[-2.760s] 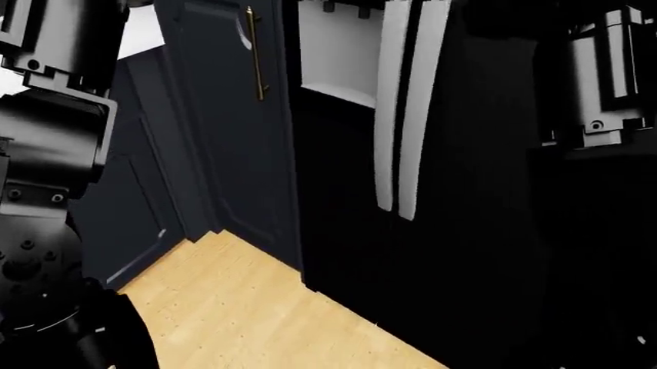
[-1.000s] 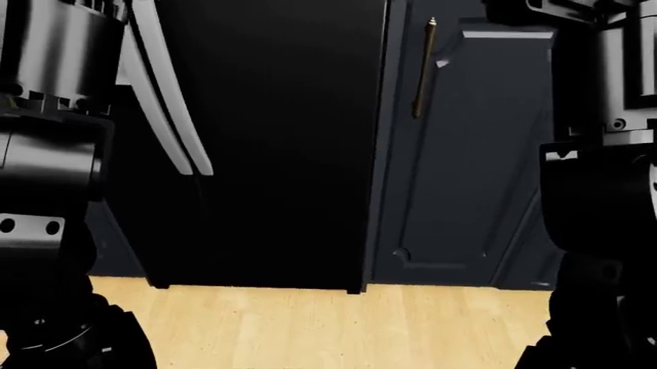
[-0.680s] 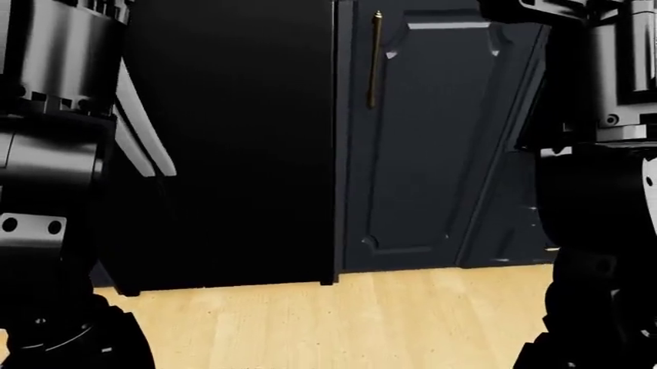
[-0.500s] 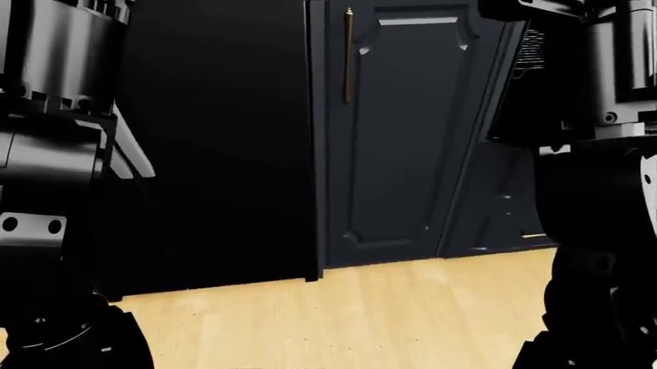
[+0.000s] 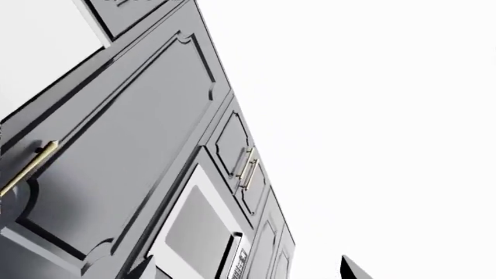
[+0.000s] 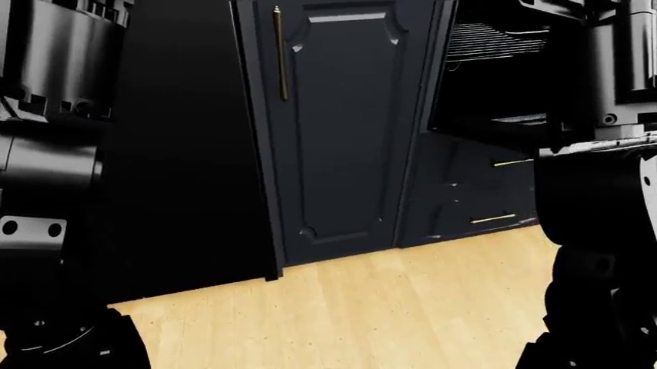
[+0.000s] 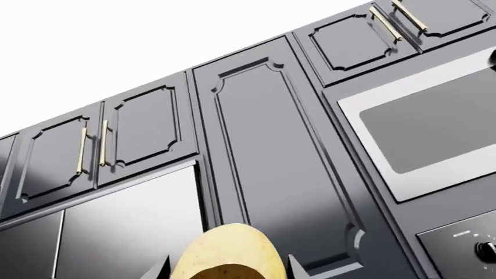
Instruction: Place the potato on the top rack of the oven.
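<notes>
The potato (image 7: pixel 229 253), yellow-tan with a brown patch, sits between the two dark fingertips of my right gripper (image 7: pixel 229 272), which is shut on it and held up in front of the dark cabinets. My left gripper (image 5: pixel 246 272) is open and empty, with only its two fingertips showing. In the head view the oven (image 6: pixel 493 84) is at the upper right, its dark cavity open. A silvery wire rack (image 6: pixel 498 37) shows high in the cavity; I cannot make out a tray on it. Neither gripper shows in the head view, only both arms.
The tall black fridge (image 6: pixel 175 154) stands at the left. A tall dark cabinet door (image 6: pixel 344 123) with a brass handle is between the fridge and the oven. Drawers (image 6: pixel 482 207) with brass handles lie under the oven. Light wood floor (image 6: pixel 339 315) lies in front. A silver-framed appliance window (image 7: pixel 434 128) shows above a control knob (image 7: pixel 486 250).
The head view has swung right. The fridge has slid to the left, the cabinet door has moved to the centre, and the open oven has come into view at the right.
</notes>
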Robot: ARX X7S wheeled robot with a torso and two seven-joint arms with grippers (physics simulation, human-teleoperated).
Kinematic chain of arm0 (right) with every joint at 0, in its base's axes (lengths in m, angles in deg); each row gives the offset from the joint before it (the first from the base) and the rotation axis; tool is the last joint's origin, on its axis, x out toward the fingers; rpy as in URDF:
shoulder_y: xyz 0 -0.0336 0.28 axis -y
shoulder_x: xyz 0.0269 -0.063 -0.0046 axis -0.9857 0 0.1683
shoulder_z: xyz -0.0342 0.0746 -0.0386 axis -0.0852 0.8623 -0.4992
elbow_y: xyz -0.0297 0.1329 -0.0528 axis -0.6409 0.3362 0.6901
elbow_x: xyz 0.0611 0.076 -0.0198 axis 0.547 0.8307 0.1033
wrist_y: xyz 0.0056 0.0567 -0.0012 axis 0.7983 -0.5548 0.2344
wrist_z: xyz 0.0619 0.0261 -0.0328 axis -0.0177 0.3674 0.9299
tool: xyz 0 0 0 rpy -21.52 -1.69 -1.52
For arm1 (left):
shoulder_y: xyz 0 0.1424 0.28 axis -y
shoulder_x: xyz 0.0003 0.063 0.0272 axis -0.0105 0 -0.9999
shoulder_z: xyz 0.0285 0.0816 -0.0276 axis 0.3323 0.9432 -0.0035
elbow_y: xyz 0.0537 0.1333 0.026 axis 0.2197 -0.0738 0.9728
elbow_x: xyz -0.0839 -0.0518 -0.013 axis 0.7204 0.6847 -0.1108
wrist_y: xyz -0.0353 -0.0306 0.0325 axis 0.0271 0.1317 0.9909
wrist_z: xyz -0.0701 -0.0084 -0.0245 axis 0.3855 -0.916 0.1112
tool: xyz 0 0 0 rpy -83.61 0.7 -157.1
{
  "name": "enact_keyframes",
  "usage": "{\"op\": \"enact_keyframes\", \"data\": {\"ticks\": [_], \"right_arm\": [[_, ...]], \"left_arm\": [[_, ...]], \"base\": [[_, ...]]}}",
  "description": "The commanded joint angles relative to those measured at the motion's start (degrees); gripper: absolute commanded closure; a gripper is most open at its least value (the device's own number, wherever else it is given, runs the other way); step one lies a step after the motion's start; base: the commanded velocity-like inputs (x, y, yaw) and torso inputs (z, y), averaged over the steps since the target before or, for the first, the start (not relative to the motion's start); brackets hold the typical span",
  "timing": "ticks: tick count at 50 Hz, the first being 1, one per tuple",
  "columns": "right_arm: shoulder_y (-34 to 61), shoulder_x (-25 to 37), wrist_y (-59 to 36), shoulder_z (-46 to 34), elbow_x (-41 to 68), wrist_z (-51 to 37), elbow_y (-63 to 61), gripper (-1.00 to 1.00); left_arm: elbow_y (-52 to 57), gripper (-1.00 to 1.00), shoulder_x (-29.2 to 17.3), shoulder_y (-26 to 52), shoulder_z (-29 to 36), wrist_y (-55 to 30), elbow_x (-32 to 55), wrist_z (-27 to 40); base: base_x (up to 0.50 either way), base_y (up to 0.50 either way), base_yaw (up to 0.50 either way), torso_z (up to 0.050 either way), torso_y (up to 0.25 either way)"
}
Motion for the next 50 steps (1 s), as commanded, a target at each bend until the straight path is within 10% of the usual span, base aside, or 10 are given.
{"op": "enact_keyframes", "data": {"ticks": [1, 23, 50], "right_arm": [[0.11, 0.28, 0.02, -0.06, -0.55, -0.27, -0.09, 1.0], [0.86, 1.08, 0.04, -0.72, 0.16, -0.82, 0.5, 1.0], [16.14, 10.27, -14.38, -2.49, 7.83, -5.14, -5.7, 1.0]], "left_arm": [[0.38, -1.0, -0.33, -0.23, 0.28, 0.43, 0.36, 0.27], [-0.39, -1.0, -0.73, 0.34, 1.11, 1.15, 1.07, 0.13], [0.88, -1.0, -1.7, -0.13, 1.46, 2.32, 1.27, 1.02]], "base": [[-0.49, 0.11, 0.0, 0.0, 0.0], [-0.49, 0.1, 0.0, 0.0, 0.0], [-0.39, -0.39, 0.0, 0.0, 0.0]]}}
